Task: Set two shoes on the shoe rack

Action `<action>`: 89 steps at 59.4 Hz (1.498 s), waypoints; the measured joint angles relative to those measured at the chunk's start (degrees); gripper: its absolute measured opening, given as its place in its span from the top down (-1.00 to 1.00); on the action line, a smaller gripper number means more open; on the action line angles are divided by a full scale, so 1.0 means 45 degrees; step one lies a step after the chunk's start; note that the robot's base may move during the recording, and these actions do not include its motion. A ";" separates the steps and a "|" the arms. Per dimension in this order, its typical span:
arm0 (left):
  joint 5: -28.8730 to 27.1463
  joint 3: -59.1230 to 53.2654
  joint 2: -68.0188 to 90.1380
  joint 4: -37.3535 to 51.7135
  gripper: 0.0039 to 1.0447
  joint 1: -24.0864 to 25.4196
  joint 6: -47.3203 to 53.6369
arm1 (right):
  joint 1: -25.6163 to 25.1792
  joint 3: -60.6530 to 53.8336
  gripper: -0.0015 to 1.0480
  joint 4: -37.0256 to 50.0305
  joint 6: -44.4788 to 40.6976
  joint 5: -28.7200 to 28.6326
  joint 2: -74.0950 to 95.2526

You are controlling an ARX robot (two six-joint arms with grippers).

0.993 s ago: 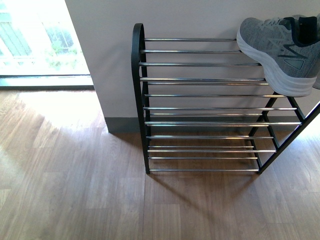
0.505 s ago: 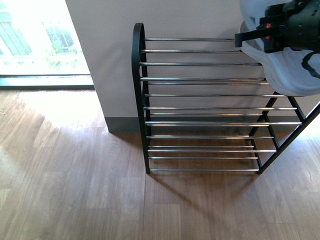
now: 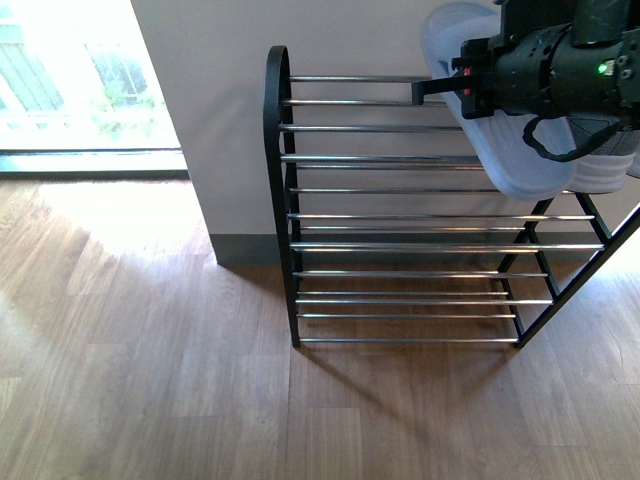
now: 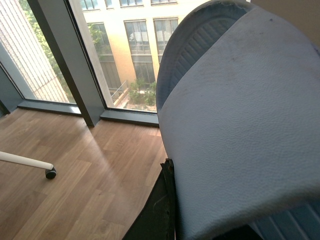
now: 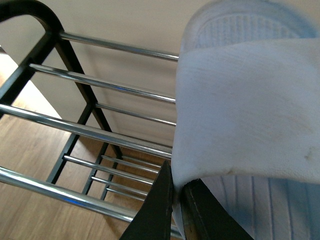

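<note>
The shoe rack (image 3: 400, 215), black-framed with chrome bars, stands against the wall. My right gripper (image 3: 440, 92) comes in from the right above its top tier, shut on the strap of a pale blue slide (image 3: 500, 150) held over the bars. In the right wrist view the fingers (image 5: 162, 200) pinch the edge of the slide (image 5: 250, 110) above the rack bars (image 5: 100, 85). A grey sneaker (image 3: 612, 175) on the top tier shows only at its sole, behind the arm. My left gripper (image 4: 172, 200) is shut on another pale blue slide (image 4: 240, 115) and is outside the front view.
A pale wall (image 3: 220, 120) backs the rack, with a bright floor-length window (image 3: 70, 80) to its left. Wooden floor (image 3: 200, 400) spreads in front. In the left wrist view a white furniture leg on a caster (image 4: 50, 173) stands near a window frame (image 4: 65, 60).
The right arm came in from the right with the slide and moved left over the top tier, now covering most of the grey sneaker.
</note>
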 joint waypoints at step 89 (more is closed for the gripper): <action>-0.0010 0.0000 0.0000 0.0000 0.97 0.0000 0.0000 | -0.0301 0.3424 0.97 -0.2720 0.3177 -0.0554 0.1540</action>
